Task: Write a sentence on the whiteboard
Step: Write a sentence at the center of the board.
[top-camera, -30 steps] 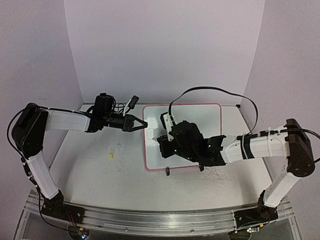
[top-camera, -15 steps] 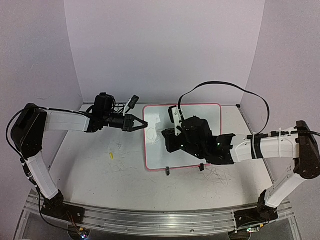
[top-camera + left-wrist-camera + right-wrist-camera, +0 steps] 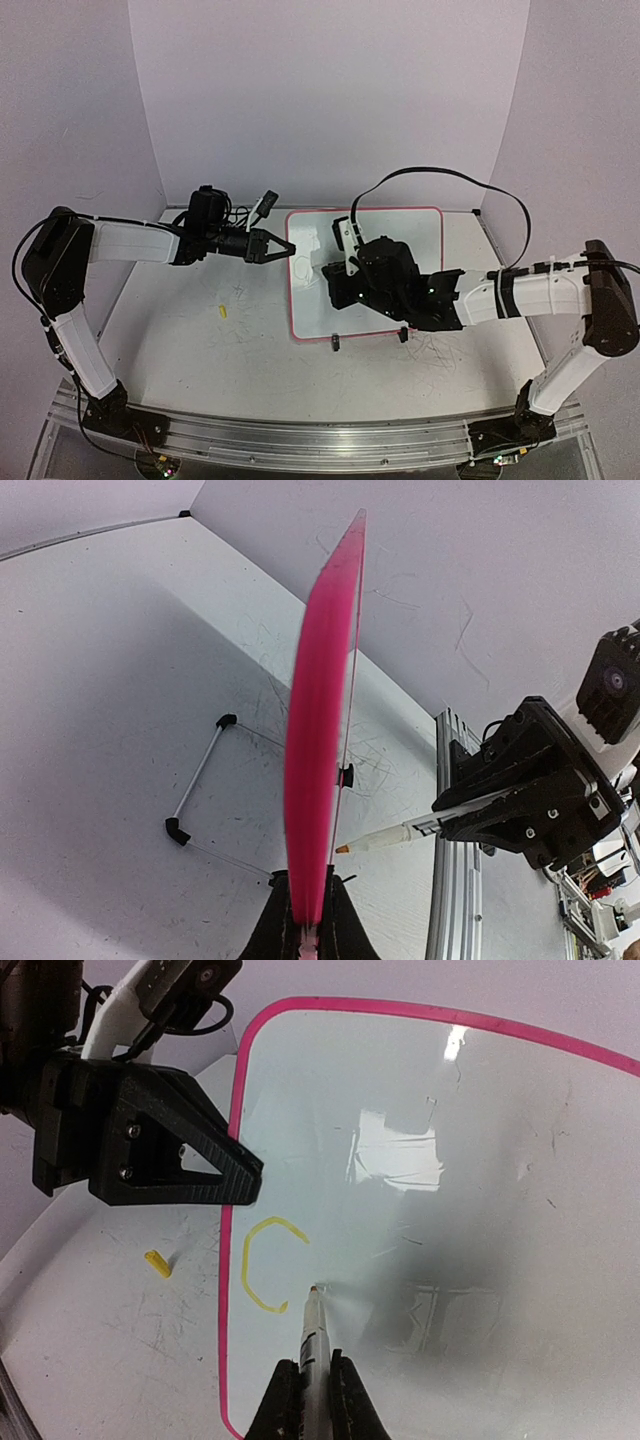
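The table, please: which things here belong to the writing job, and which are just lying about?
Job: whiteboard, marker, yellow letter C, left pincer clamping the board's edge, right pincer holding the marker.
Lying about: small yellow piece, stray scribbles on the table.

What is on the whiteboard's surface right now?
One yellow letter C near the whiteboard's left rim, and the marker tip beside it, held by the right gripper. The board under that gripper is hidden.
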Motion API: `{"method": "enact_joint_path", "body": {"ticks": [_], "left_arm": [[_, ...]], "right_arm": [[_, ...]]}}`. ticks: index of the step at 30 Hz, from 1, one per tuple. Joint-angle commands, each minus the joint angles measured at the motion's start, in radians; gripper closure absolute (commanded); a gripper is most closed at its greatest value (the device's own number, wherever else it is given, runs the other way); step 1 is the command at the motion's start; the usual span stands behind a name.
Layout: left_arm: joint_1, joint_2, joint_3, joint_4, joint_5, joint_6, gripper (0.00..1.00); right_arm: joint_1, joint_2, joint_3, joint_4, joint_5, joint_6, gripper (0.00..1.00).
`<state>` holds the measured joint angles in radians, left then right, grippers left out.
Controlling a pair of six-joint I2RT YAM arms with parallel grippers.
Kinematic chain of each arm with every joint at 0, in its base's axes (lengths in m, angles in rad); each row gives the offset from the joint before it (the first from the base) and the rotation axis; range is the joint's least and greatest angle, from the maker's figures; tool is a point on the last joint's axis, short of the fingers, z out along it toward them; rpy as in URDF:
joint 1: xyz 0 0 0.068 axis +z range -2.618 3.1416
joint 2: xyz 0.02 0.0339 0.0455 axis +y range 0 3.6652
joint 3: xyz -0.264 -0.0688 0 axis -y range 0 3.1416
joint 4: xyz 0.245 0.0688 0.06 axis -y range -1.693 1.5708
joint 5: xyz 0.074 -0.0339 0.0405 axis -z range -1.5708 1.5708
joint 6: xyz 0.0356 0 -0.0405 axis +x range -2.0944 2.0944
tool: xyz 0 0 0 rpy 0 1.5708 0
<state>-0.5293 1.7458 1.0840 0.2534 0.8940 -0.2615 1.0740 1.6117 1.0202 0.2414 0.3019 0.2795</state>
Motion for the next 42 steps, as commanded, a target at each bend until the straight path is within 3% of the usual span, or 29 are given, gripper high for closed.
{"method": "enact_joint_path", "body": {"ticks": [1, 42], "left_arm": [[-0.003, -0.034, -0.002, 0.018, -0.047, 0.016, 1.00], [-0.005, -0.037, -0.002, 0.018, -0.046, 0.018, 1.00]], "right_arm": [[-0.002, 0.018, 0.047, 0.033, 0.007, -0.016, 1.00], [-0.001, 0.010, -0.011, 0.006, 0.009, 0.027, 1.00]]}}
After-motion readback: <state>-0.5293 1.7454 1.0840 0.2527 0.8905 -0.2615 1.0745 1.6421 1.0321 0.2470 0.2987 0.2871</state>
